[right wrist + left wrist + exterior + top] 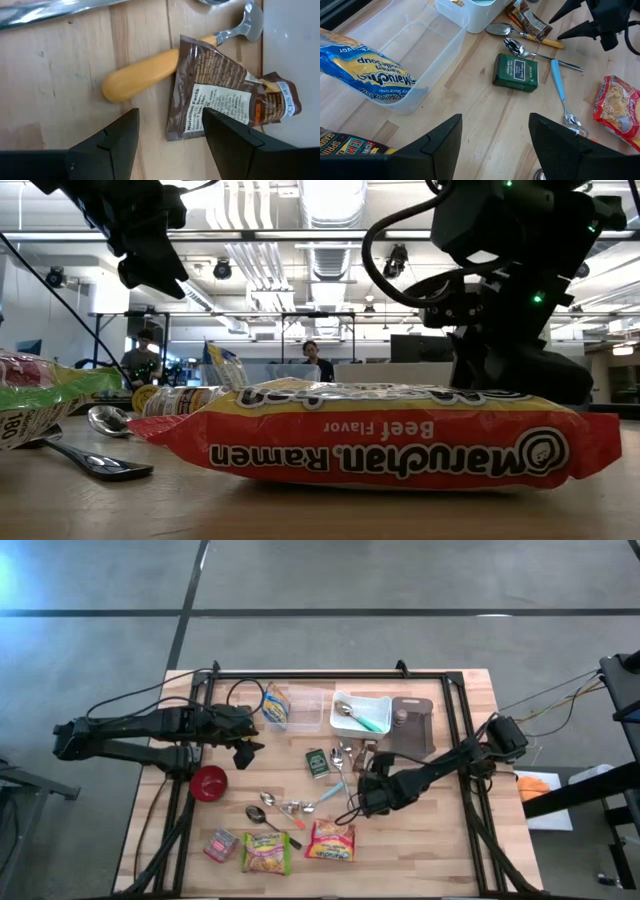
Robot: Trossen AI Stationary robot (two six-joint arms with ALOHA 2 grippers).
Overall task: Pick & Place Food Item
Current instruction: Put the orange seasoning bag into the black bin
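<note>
- Two dark arms reach over a pale butcher-block wooden table (450,840) in the high view, grey concrete floor all round it. The left gripper (243,745) hovers at about ten o'clock from the table's middle, beside a clear plastic tub (308,710) with a blue-and-yellow noodle-soup packet (276,705) at its end. The right gripper (368,783) sits near the middle, over a brown snack wrapper (366,754). A red round bowl (209,781) lies at eight o'clock, a white rectangular tray (372,706) at twelve.
- Low view: a red-and-yellow beef ramen packet (400,442) fills the foreground on the wood; behind are an open office with ceiling ducts and strip lights, and two seated people.
- Left wrist view: both left fingers (445,142) stand apart with nothing between them, above bare planks; a dark green rectangular tin (516,73) and a blue-handled metal spoon (561,92) lie beyond.
- Right wrist view: the right fingers (117,137) are spread and hold nothing, just above the brown wrapper, which overlaps a yellow-handled metal utensil (142,75).
</note>
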